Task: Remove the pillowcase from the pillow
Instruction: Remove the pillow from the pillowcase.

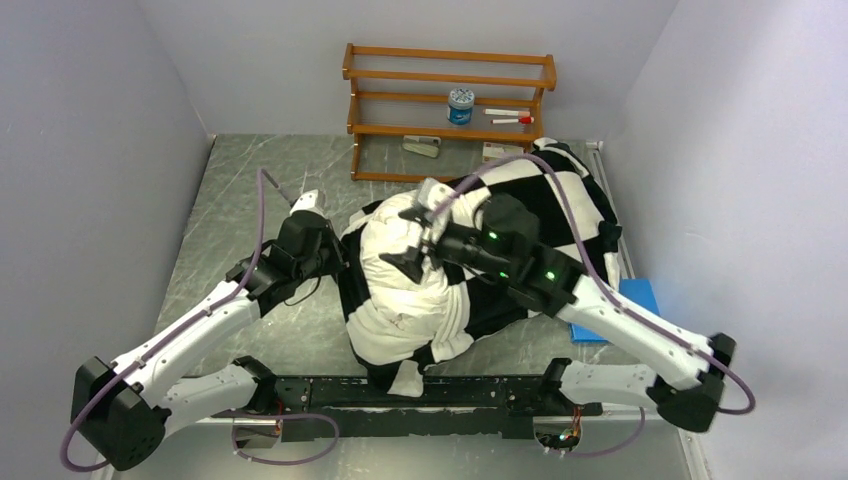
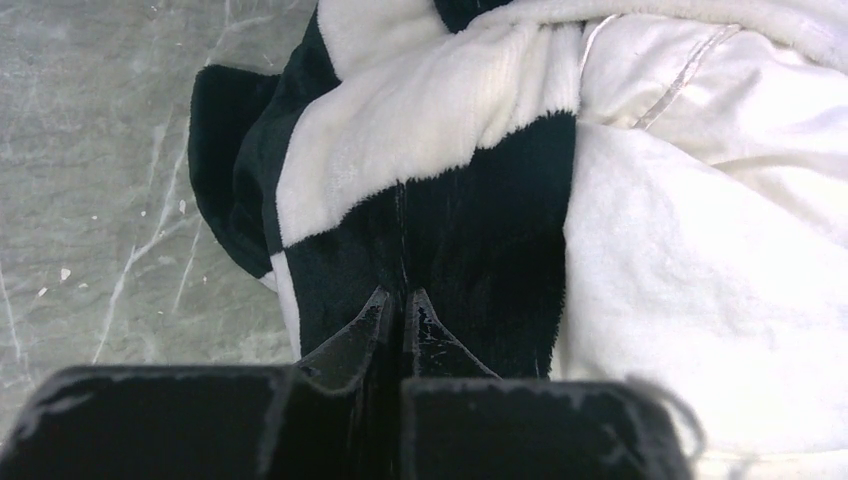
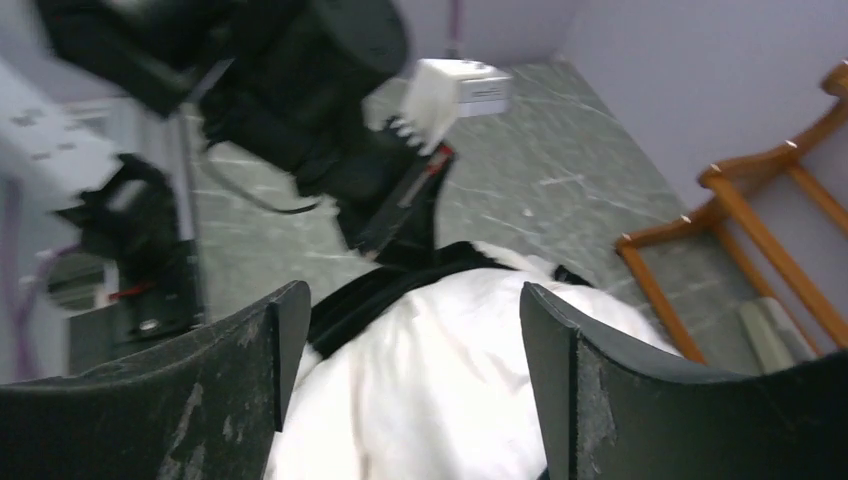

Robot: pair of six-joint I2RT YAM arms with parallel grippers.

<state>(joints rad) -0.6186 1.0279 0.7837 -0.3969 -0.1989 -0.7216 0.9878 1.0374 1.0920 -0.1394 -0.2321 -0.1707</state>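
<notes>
The black-and-white checkered pillowcase [image 1: 560, 190] lies bunched across the middle and right of the table. The white pillow [image 1: 400, 290] bulges out of its near-left end. My left gripper [image 1: 338, 258] is at the case's left edge, shut on a black square of the pillowcase [image 2: 480, 230], with the jaws pressed together on the fabric [image 2: 403, 300]. The smoother white pillow [image 2: 700, 90] shows at the upper right of that view. My right gripper [image 1: 408, 262] hovers open over the pillow [image 3: 430, 390], with its jaws wide apart [image 3: 410, 300] and nothing between them. The case's black edge [image 3: 370, 290] lies just beyond.
A wooden rack [image 1: 450, 100] stands at the back with a small tin [image 1: 461, 105] and markers on it. A blue flat pad [image 1: 630, 300] lies at the right, partly under the right arm. Grey walls close in on both sides. A black rail [image 1: 420, 395] runs along the near edge.
</notes>
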